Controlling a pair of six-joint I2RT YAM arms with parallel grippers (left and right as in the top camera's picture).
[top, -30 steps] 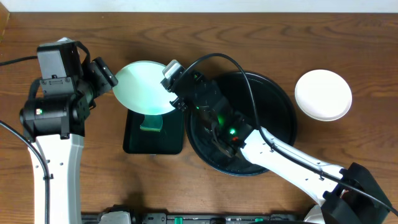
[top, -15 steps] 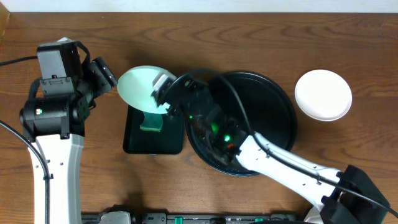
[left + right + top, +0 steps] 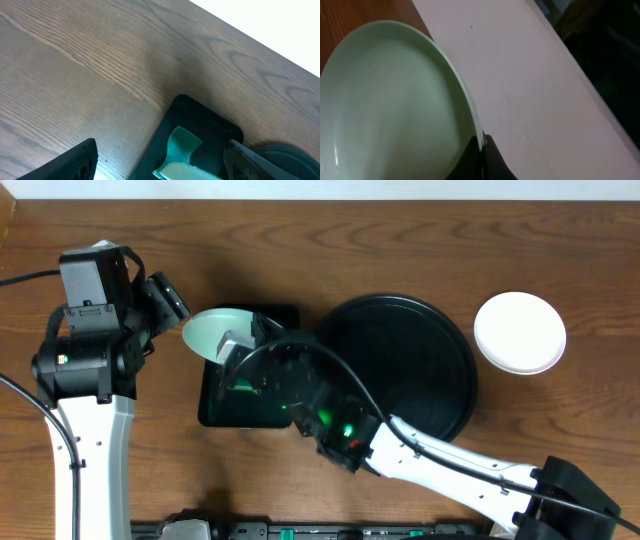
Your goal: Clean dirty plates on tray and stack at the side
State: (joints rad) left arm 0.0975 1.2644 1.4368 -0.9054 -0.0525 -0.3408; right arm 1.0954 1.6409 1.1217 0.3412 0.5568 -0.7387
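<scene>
Right tool [image 3: 481, 144] pinches the pale-mint plate [image 3: 208, 330] by its rim, tilting it over the sponge tray [image 3: 284, 315], likely for wiping; left tool [image 3: 175, 298] gapes empty.

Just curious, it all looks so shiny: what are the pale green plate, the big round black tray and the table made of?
The plate: pale mint, smooth, glossy with soft highlights, thin rim; ceramic or melamine, hard to tell. The round tray: glossy black with faint reflections, likely plastic. The table: brown, visible grain lines, matte; wood or wood-look laminate.
</scene>
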